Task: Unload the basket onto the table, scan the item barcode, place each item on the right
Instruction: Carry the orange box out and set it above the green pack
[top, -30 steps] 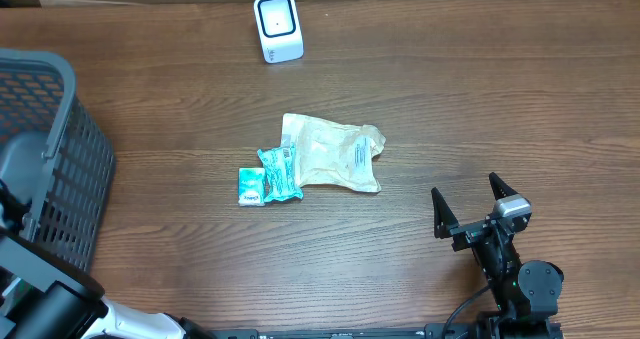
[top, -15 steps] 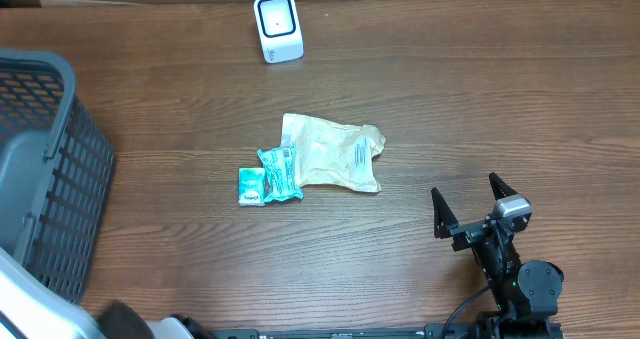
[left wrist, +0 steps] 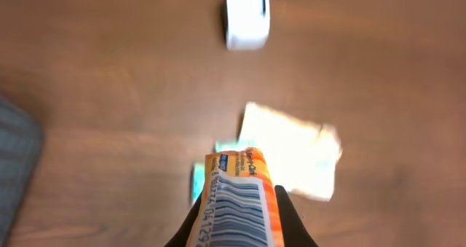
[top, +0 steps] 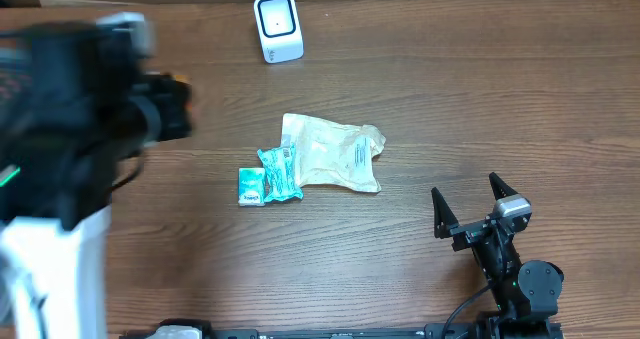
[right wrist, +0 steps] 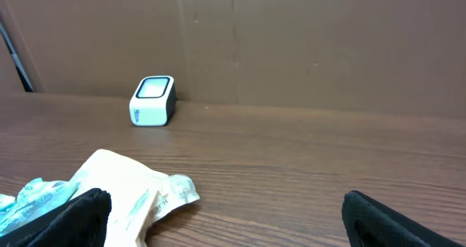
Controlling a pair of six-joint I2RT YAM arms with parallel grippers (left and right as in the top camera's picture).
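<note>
While the left arm (top: pixel 70 129) fills the left side of the overhead view as a large blur, its wrist camera gives me the better look. The left fingers (left wrist: pixel 295 224) are pinching an orange-and-white packet with a printed barcode (left wrist: pixel 237 203), one finger on each side. The barcode face is turned toward the lens. The packet is held in the air above the brown wooden table (top: pixel 480 99).

The small white box-shaped scanner with a dark window (top: pixel 278 27) stands at the far edge of the table, well apart from the held packet. From the left wrist it shows only as a soft white shape at the top of the picture.

Mid-table lies a crumpled beige paper pouch (top: pixel 335 154). A teal plastic wrapper (top: pixel 279 172) touches its left edge, and a small teal-and-white carton (top: pixel 251 186) sits just beside the wrapper.

The right fingers (top: pixel 440 214) are spread wide with nothing between them, low at the near right of the table. Their camera looks across the pouch toward the scanner, with a brown cardboard wall (right wrist: pixel 291 36) behind it.
</note>
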